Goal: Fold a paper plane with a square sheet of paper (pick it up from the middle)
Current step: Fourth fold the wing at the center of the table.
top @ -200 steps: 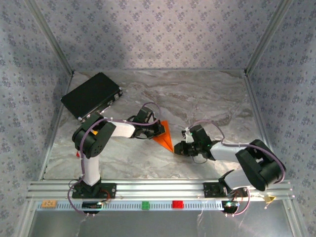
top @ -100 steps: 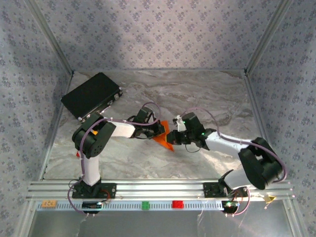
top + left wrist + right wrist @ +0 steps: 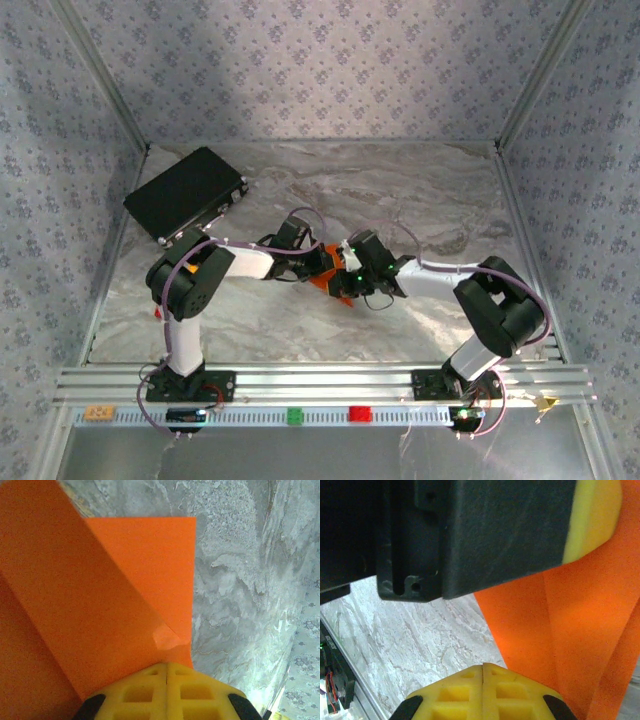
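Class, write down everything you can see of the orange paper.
The paper is thin, plain bright orange, unmarked. It lies on the grey marbled table mid-fold: one flap is folded diagonally over a lower layer, leaving a straight crease. The left gripper, jaws shut, rests its tip on it; the right gripper, jaws shut too, sits at its edge.

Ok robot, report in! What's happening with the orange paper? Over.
Left gripper shut, right gripper shut, tips at thin orange paper sheet. Sheet partly folded. Black rectangular case well clear.
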`<state>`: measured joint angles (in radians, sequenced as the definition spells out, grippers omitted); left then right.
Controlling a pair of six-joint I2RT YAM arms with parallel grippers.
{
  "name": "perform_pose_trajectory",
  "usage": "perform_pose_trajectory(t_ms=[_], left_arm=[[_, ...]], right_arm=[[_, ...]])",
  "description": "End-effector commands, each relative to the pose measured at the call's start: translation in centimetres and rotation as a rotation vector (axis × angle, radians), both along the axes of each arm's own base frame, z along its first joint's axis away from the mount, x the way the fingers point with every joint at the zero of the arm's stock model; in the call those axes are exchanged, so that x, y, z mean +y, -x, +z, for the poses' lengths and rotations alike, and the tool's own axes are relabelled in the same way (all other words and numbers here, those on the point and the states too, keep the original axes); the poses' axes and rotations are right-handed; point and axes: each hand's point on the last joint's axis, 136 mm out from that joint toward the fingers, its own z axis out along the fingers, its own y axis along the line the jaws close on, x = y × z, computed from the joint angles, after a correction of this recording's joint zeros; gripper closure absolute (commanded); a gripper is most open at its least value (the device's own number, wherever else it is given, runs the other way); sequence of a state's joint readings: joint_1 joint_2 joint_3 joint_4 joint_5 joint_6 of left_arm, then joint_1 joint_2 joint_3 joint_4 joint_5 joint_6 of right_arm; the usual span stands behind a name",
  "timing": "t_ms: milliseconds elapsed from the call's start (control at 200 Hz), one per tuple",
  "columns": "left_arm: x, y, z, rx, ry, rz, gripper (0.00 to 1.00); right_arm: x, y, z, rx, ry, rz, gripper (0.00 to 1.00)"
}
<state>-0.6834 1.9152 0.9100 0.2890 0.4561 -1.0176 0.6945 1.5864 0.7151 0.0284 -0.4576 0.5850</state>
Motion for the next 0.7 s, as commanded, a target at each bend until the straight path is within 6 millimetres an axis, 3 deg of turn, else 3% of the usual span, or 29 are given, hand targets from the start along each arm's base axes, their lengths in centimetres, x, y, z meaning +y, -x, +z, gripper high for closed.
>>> perform_pose_trajectory(t_ms=[0,360,695], left_arm=[[1.6,1.1,-2.8,0.048,-0.088,0.01,0.98],[1.6,1.0,-2.8,0.047,-0.087,0.009,0.98],[1.8,1.1,-3.0,0.052,-0.094,0.009,0.98]], right_arm=[[-0.3,-0.8,-0.4,-0.008,0.019,-0.01,1.0],[-1.9,0.1,-2.6,0.058,0.019,-0.047,1.0],[-3.4,1.1,-3.2,0.094,-0.02,-0.105,0.99]])
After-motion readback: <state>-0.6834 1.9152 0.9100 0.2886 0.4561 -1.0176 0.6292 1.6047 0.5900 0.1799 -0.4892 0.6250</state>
